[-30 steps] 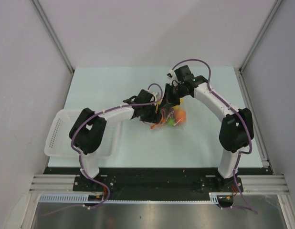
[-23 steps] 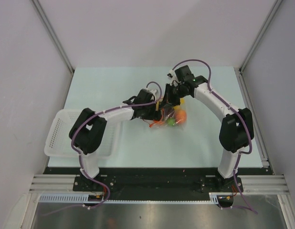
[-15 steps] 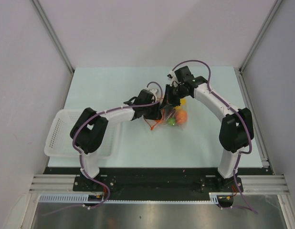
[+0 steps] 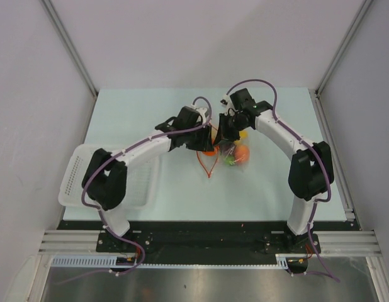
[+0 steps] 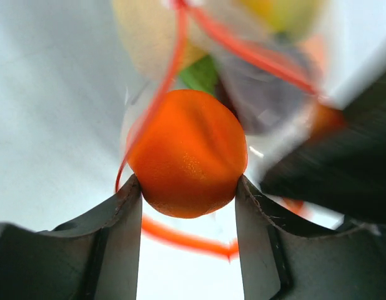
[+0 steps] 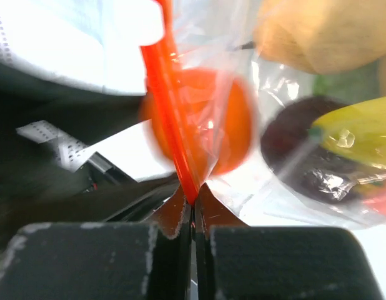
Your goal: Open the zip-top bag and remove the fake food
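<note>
The zip-top bag [image 4: 235, 155] lies mid-table, clear plastic with a red-orange zip strip [image 6: 167, 100] looping out toward the near side [image 4: 210, 167]. My right gripper [image 6: 193, 195] is shut on that strip at the bag's mouth. My left gripper [image 5: 188, 187] is shut on an orange piece of fake food [image 5: 188, 153], both fingers touching its sides, right at the bag's opening. Inside the bag I see a dark purple piece [image 6: 299, 159], a yellow banana [image 6: 361, 137], a peach piece [image 6: 318, 31] and something green [image 5: 202, 75]. From above, both grippers meet at the bag's left end [image 4: 214, 139].
A white mesh basket [image 4: 78, 182] stands at the table's left near edge, partly under my left arm. Grey walls with metal rails close in the table at the back and on both sides.
My left gripper has closed on the orange piece, and the left arm has lifted it higher. The zip strip now hangs lower toward the near side. The right gripper has stayed put.
</note>
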